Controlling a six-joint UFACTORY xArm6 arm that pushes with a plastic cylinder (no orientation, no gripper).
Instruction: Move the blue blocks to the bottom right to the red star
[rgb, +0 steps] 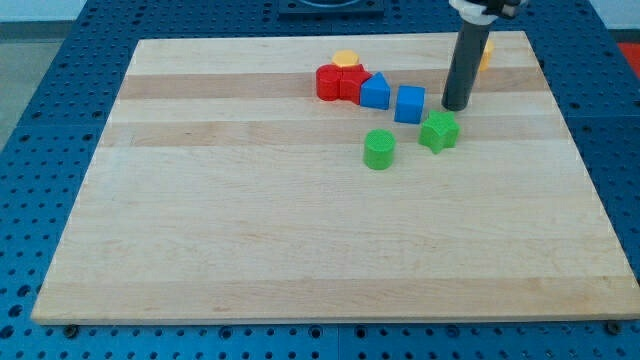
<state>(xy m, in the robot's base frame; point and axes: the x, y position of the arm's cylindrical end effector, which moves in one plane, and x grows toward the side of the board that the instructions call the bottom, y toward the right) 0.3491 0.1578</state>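
Note:
My tip (455, 107) rests on the board near the view's top right. A blue cube (409, 104) lies just to its left, a small gap apart. A second blue block (375, 92), wedge-like, sits further left and touches a red block (352, 84), possibly the star. Another red block (328, 82), rounded, adjoins it on the left. A green star-like block (439, 131) lies just below my tip. A green cylinder (379, 149) lies below the blue blocks.
A yellow block (346, 60) sits above the red blocks. An orange-yellow block (486, 52) is partly hidden behind the rod near the top edge. The wooden board (300, 240) lies on a blue perforated table.

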